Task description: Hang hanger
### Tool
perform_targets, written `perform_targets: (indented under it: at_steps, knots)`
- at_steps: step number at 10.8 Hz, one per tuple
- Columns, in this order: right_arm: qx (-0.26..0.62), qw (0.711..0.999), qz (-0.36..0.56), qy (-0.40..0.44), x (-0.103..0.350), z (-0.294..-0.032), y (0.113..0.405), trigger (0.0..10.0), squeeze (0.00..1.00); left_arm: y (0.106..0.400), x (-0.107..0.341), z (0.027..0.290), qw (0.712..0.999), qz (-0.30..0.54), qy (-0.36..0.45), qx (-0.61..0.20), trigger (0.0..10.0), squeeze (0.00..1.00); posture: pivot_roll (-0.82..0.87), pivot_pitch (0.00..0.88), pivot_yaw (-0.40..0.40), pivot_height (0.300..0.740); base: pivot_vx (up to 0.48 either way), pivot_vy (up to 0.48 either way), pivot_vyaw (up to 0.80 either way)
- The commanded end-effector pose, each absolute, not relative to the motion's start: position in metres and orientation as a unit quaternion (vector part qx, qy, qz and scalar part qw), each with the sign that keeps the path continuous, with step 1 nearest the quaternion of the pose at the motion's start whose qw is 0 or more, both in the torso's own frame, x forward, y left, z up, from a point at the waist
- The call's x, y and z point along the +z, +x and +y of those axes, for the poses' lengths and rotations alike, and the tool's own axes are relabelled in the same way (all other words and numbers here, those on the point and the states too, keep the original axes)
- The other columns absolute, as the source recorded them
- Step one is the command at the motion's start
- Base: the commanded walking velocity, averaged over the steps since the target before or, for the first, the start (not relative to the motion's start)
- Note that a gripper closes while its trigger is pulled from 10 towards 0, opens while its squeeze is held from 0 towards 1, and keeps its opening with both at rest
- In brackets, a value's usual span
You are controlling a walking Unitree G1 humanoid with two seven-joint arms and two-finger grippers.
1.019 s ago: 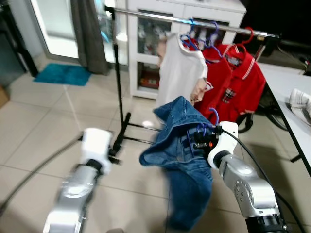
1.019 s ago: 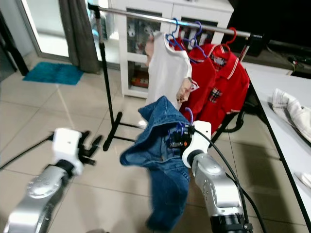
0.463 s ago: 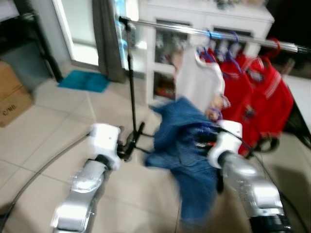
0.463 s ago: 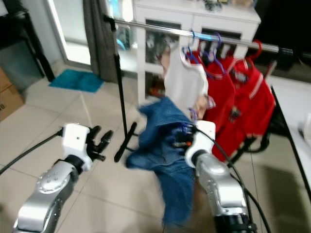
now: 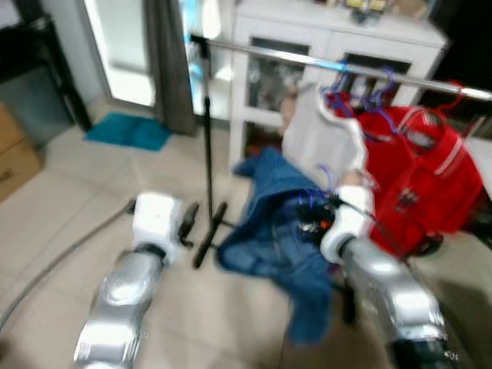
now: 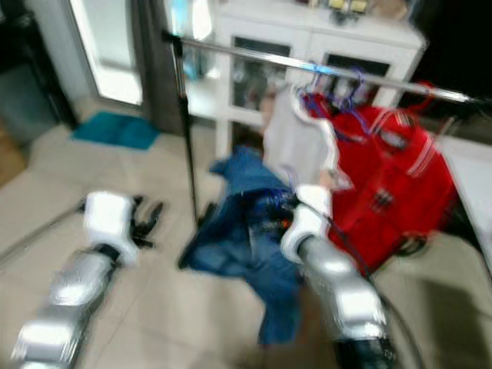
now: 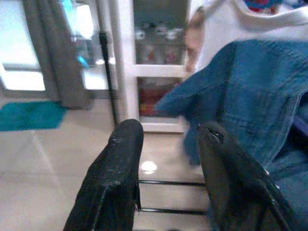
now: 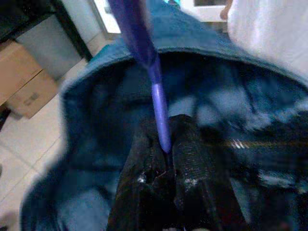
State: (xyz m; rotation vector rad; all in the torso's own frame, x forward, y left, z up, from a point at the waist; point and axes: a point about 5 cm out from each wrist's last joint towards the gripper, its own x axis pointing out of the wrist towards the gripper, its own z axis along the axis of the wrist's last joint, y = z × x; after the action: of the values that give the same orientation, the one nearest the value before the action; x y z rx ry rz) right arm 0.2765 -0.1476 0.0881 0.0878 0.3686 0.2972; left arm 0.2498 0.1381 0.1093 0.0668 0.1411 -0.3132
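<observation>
Before the clothes rail [image 5: 338, 65], right gripper [image 8: 163, 144] jaws pinch the purple hanger [image 8: 156, 94].

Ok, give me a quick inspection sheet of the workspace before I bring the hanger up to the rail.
Surface: pale tiled floor, bare patch ahead.
Job's things: denim jacket on a purple hanger; clothes rail above and beyond it.
Clutter: white shirt and red shirts on the rail; cardboard box.
End effectors: right end effector shut on the hanger; left end effector open, holding nothing.
Cables: dark cable trailing from the left end effector.
Surroundings: white cabinet, grey curtain, teal mat.
</observation>
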Motion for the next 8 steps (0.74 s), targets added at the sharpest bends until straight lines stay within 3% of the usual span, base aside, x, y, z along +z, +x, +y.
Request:
perform_targets:
  at_steps: [1,8]
  knots:
    - [0.165,0.974,0.147,0.048,0.104,-0.136,0.283,10.0,0.00,0.251,0.113,0.148,0.986,0.063,0.051,-0.144,10.0,0.00,0.14,0.000,-0.053,0.740,0.435,0.000,0.80]
    - [0.172,0.972,0.155,0.042,0.123,-0.121,0.294,10.0,0.00,0.248,0.113,0.151,0.981,0.068,0.071,-0.165,10.0,0.00,0.14,0.000,-0.042,0.740,0.435,0.000,0.00]
